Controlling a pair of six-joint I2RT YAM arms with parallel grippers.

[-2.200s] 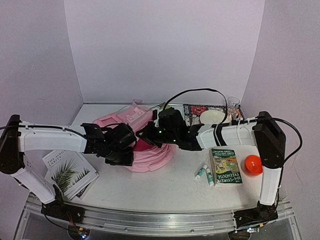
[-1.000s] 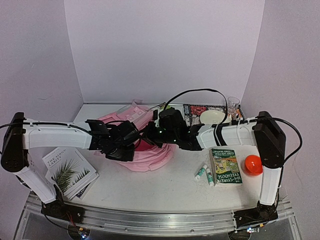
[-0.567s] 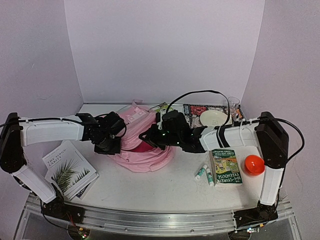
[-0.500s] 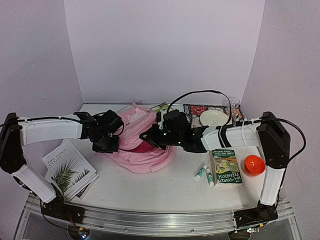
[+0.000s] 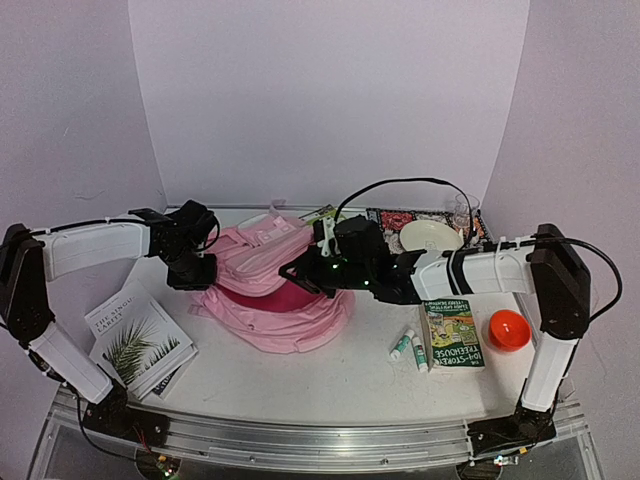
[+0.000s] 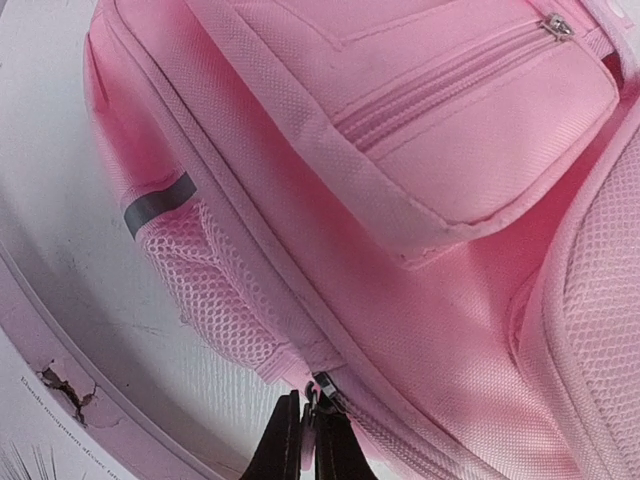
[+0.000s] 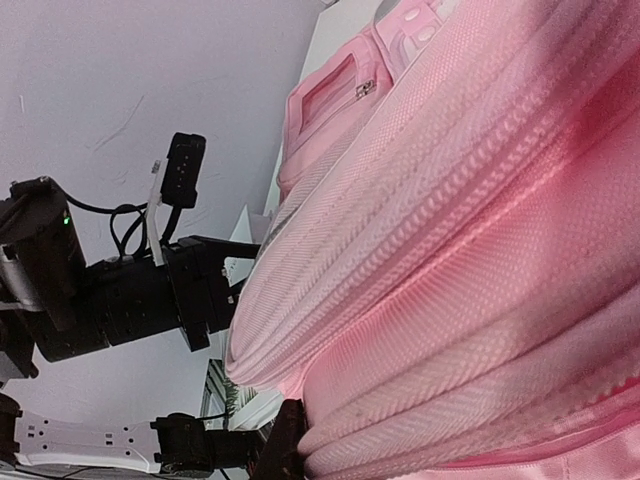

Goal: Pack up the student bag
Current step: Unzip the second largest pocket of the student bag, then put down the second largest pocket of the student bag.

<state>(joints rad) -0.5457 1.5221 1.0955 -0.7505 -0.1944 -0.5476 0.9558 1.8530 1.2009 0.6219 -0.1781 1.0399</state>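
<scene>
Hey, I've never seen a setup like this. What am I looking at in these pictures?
Two robot arms bolted to a table. One picture looks down from above; the other two come from cameras on each wrist. A pink student bag lies in the middle, partly unzipped. The left fingers pinch its zip tab; the right fingers seem to grip its edge. Around it lie a palm-cover book, a green book, two small tubes, an orange bowl and a cream one.

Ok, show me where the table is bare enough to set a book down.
Bare white tabletop lies in front of the large pink fabric backpack, between the palm-leaf book and two white glue sticks. Back right is crowded: cream bowl, clear glass.
</scene>
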